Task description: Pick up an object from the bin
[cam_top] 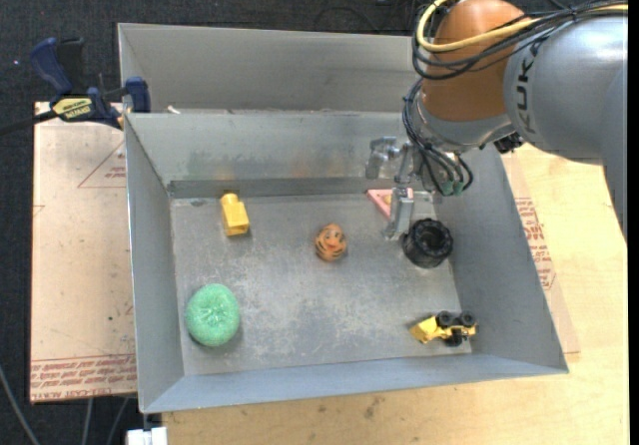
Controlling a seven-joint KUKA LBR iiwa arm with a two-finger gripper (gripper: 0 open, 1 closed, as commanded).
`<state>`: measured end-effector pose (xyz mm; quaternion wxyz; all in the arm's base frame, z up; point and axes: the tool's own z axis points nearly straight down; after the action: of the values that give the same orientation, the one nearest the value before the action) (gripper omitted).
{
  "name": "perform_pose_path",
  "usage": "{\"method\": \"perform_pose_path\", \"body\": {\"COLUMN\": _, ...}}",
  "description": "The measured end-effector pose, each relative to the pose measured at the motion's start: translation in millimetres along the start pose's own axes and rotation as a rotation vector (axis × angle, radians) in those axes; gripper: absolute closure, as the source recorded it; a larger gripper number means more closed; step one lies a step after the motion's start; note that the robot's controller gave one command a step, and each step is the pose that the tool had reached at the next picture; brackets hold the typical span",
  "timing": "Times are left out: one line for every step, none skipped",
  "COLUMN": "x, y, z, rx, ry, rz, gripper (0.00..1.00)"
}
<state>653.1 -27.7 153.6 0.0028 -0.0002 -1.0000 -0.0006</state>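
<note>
My gripper [397, 222] hangs low at the back right of the bin floor. Just left of it, a small pink flat piece [378, 199] lies against the back wall, touching or nearly touching the gripper. A black round cup-like thing [427, 242] sits directly to the gripper's right and slightly nearer the front. An orange, rounded figure [331, 242] stands a little way to the left, in the middle of the floor.
A yellow block [235, 215] lies at the back left. In the front left corner rests a green ball [213, 314], and a yellow-and-black toy vehicle [444, 329] sits at the front right. The arm with its orange cover reaches in from the upper right.
</note>
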Motion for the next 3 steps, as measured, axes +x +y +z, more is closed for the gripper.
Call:
{"method": "perform_pose_path", "body": {"x": -1.7, "y": 0, "z": -5, "rx": 0.000, "ry": -0.008, "rz": 0.000, "gripper": 0.00}}
{"method": "perform_pose_path", "body": {"x": 0.1, "y": 3, "z": 37, "rx": 0.001, "ry": -0.013, "rz": -0.080, "gripper": 0.00}}
{"method": "perform_pose_path", "body": {"x": 14.3, "y": 14, "z": 60, "rx": 0.000, "ry": -0.003, "rz": 0.021, "gripper": 0.00}}
